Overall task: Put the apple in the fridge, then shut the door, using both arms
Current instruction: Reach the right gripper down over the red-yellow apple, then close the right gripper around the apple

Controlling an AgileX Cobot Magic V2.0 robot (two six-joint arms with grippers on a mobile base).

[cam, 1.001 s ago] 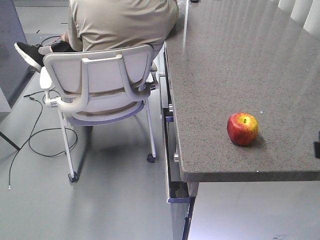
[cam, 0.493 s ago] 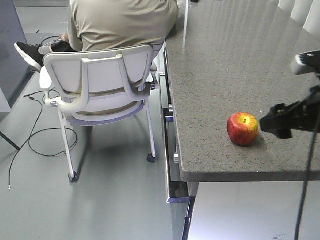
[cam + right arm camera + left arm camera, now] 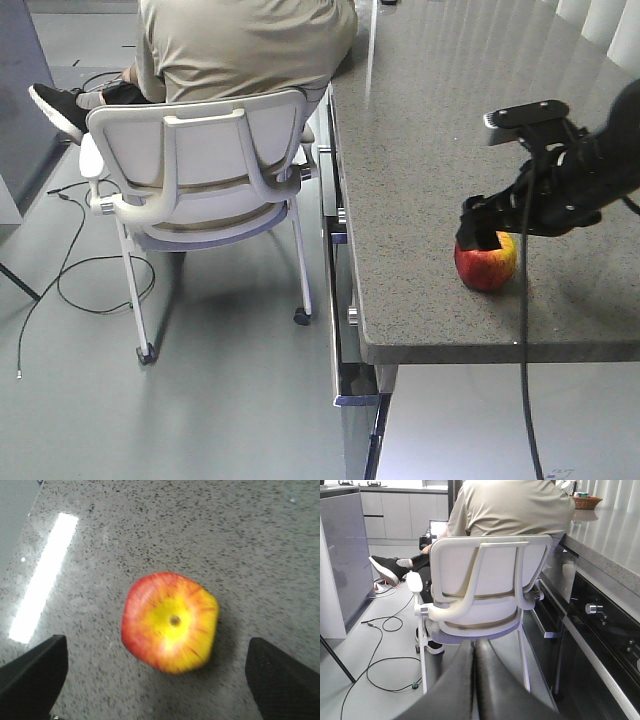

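Observation:
The red apple (image 3: 487,266) with its yellow top (image 3: 170,622) rests on the speckled grey counter (image 3: 450,120), near the front edge. My right gripper (image 3: 486,238) hovers just above the apple. It is open wide (image 3: 159,677), with one black finger on each side of the fruit and neither touching it. In the left wrist view my left gripper (image 3: 475,650) is shut with nothing in it. It is low down, pointing at the back of a white chair (image 3: 485,575). The fridge and its door are out of view.
A person sits in the white chair (image 3: 200,170) just left of the counter, with loose cables (image 3: 80,270) on the floor. Dark oven fronts and drawers (image 3: 600,625) line the counter's side. A grey-blue block (image 3: 342,555) stands at the far left.
The right arm came in from the right edge and moved left until its open gripper was over the apple. The apple has not moved.

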